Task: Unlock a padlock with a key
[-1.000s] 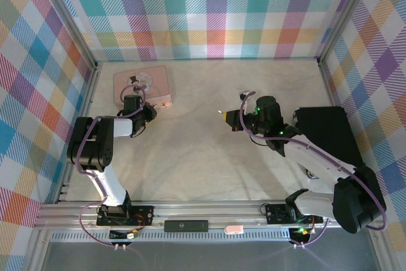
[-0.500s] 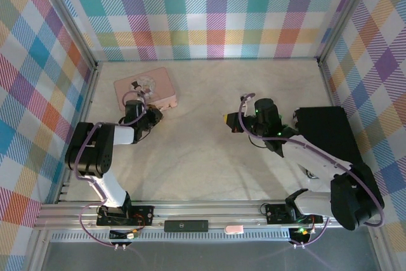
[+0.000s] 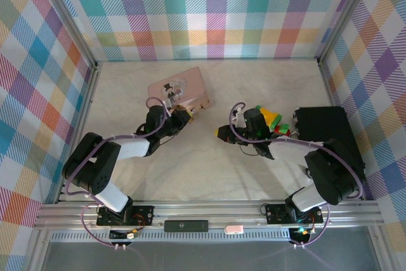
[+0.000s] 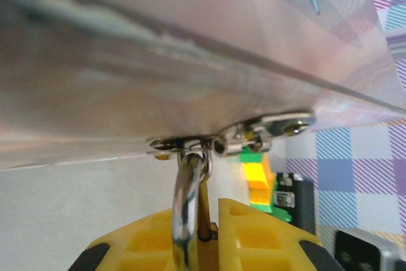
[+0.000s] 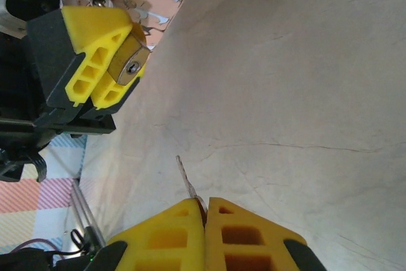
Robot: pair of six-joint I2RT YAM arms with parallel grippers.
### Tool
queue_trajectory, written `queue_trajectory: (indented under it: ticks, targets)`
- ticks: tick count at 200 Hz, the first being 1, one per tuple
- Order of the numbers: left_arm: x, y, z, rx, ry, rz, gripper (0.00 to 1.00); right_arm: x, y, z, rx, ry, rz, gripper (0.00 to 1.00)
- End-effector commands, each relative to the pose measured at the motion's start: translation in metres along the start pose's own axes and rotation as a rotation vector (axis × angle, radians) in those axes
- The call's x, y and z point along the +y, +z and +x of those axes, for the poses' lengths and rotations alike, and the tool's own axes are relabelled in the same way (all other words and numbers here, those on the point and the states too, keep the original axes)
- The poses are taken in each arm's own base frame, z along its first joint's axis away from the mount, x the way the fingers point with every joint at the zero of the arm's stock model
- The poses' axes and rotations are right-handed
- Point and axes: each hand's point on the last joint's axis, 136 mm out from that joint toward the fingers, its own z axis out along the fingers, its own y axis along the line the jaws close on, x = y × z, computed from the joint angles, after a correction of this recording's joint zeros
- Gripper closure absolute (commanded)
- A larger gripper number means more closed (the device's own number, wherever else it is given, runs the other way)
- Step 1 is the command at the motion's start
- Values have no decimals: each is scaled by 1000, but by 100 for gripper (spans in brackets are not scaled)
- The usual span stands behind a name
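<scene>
Plaid walls [image 3: 209, 11] in many colours stand round a pale beige desk [image 3: 254, 176]. The left fingers [image 5: 85, 61], yellow and ribbed, are clamped on the padlock [image 5: 129, 63], squeezing its brass body from both sides. Its end face, with a small round silvery spot, is turned toward the right arm. From the left wrist view, the silvery shackle [image 4: 185, 201] rises out between those fingers and passes through a metal hasp [image 4: 254, 134] on the edge of the pink box [image 3: 184, 87]. The box sits toward the back of the desk, left of centre, and the padlock is at the middle of its near side.

The right fingers [image 5: 171, 233] are pressed together on the key [image 5: 186, 179], whose thin blade sticks out past their tips and points toward the padlock, well apart from it. Bare desk lies between the two. Behind the right arm are green, yellow and red blocks [image 3: 273, 118] and a black case [image 3: 327, 125] by the right wall.
</scene>
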Motion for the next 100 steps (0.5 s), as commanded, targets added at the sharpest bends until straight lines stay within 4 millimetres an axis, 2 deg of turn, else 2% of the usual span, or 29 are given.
queue_trajectory:
  ticks: [1,27,55,100]
  targets:
    - [-40,4,-7,-55,-42,166,100,22,6,-3,-13,13,-119,100]
    - [-47,16,6,-35,-91,236,100,21,12,-6,-35,52,-154,100]
    - [-44,25,16,-31,-144,274,100,21,13,-13,-90,89,-174,100]
    - [-49,24,13,-50,-142,292,100,5,10,-18,-142,93,-89,100]
